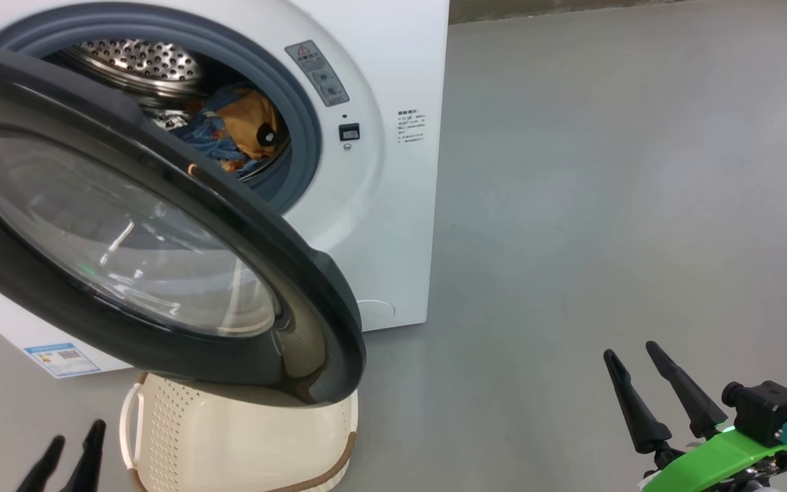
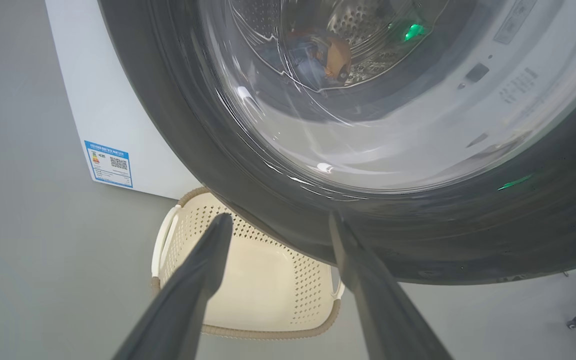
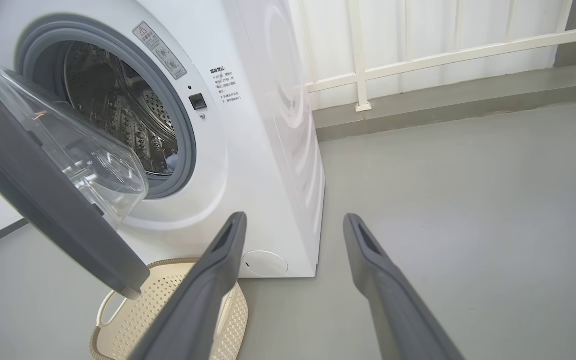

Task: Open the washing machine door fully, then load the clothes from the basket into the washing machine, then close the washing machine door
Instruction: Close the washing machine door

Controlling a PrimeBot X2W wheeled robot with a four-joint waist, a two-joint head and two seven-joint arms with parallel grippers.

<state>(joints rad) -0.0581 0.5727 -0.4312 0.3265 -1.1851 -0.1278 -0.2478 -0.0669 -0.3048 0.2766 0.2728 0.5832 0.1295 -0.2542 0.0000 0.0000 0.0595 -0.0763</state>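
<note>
Closure appeared pending: the washing machine door [image 2: 168,125] stood ajar just ahead of the left gripper [image 2: 278,217], jaws spread; the right gripper [image 1: 630,350], likewise spread, lay well apart.

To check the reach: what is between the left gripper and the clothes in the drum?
The half-open washing machine door: in the left wrist view, the clothes show through its glass, beyond the left gripper.

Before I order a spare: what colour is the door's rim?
Glossy black; the washing machine door shows best in the head view.
</note>
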